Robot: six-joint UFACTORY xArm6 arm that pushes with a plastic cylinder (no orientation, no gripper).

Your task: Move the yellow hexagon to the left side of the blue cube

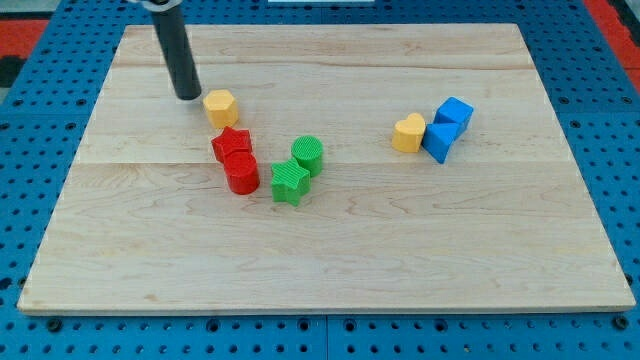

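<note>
The bench (330, 260) was a pale wooden board lying on a blue perforated surface (30, 335). Nearest the view's bottom stood the green star (289, 183), touching the green cylinder (309, 155) just above and to its right. To their left, the red cylinder (241, 173) touched the red star (230, 144) above it. On the view's right, the yellow heart (408, 133) sat against the left face of the lower blue block (439, 141), with the blue cube (454, 113) touching that block from above and to the right. The yellow hexagon (220, 106) lay just above the red star, well apart from the blue cube, on the view's left. The tool was a plain rod with no jaws, holding nothing; my tip (188, 96) rested on the bench just left of the yellow hexagon, with a narrow gap between them.
</note>
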